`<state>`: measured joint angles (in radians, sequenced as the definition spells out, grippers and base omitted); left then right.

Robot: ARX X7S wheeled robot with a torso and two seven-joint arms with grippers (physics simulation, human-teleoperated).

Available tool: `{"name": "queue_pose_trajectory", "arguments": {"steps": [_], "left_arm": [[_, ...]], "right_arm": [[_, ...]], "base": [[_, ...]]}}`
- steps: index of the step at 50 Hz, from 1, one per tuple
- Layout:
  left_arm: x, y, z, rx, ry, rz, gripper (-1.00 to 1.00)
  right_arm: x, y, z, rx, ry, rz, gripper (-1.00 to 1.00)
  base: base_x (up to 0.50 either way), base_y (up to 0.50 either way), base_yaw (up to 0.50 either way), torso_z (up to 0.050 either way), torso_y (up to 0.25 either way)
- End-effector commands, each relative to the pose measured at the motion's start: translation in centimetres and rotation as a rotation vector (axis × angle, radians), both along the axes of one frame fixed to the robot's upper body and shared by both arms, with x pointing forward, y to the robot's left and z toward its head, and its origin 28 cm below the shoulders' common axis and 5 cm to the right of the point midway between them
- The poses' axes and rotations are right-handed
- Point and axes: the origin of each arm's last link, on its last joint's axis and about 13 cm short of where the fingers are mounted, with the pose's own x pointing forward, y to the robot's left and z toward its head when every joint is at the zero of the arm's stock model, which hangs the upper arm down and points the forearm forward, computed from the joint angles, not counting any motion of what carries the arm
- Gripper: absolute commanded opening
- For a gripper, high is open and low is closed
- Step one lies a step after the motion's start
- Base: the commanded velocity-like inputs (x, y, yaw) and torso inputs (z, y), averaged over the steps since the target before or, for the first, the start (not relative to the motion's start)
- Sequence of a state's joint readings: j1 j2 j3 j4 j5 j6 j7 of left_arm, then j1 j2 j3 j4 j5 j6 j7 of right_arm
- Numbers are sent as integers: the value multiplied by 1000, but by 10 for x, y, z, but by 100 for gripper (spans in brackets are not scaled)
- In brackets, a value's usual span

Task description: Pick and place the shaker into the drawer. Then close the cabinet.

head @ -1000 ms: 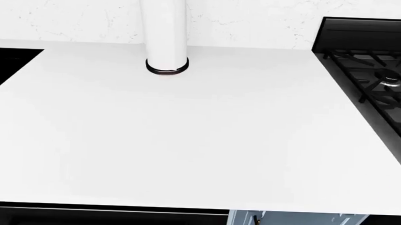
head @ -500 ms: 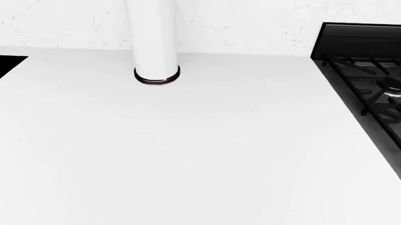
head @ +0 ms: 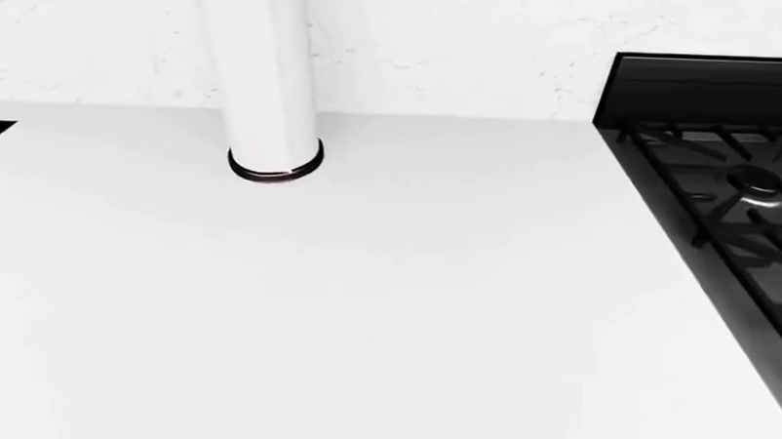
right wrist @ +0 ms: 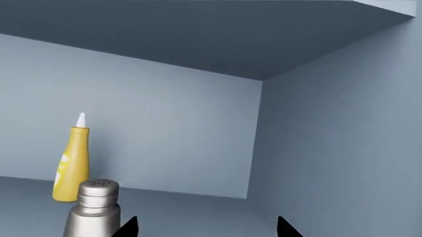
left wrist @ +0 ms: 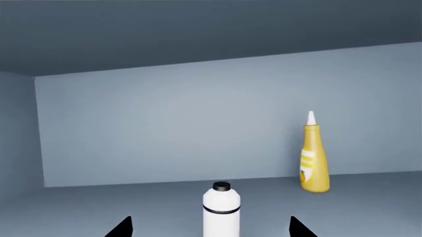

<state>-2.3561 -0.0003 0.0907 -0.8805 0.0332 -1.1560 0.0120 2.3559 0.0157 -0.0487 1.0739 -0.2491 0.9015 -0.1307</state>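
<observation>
Shaker [right wrist: 94,207], metallic with perforated cap, stands upright inside the blue-grey cabinet [right wrist: 316,148], near the right gripper [right wrist: 205,228] and off to one side of its wide-spread fingertips, not between them. Yellow squeeze bottle [right wrist: 71,160] stands behind it. Left gripper [left wrist: 209,229] is also spread wide, framing a white bottle [left wrist: 221,210].

1. A yellow squeeze bottle [left wrist: 315,157] with a white nozzle stands upright near the blue-grey back wall [left wrist: 185,128].
2. A white bottle [left wrist: 221,211] with a dark cap stands nearer, well apart from it.
3. A black stove [head: 737,202] adjoins the white table [head: 361,316].
4. A white column [head: 268,88], perhaps a pipe, meets the table.
</observation>
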Motion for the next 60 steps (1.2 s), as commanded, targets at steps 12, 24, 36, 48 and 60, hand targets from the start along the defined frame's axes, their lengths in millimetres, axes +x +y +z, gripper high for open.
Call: {"name": "queue_pose_trajectory", "arguments": {"steps": [12,24,36,48,60], "left_arm": [[-1,3,0,0,-2,7,100],[0,4,0,1,-1,12,100],[1,3,0,2,4,14,100],[3,5,-1,-1,6,16,100],[2,5,-1,-6,6,11,100]], "right_arm": [[-1,3,1,-10,-7,12,100],[-6,0,5,-17,-45,-33,100],[-4,-2,4,-9,-38,-31,100],[-7,-2,7,-18,-63,-39,100],[-25,-2,22,-53,-211,-51,100]], "base": [[128,-14,0,0,0],[76,0,0,0,0],[91,0,0,0,0],[35,0,0,0,1],[0,0,0,0,0]]}}
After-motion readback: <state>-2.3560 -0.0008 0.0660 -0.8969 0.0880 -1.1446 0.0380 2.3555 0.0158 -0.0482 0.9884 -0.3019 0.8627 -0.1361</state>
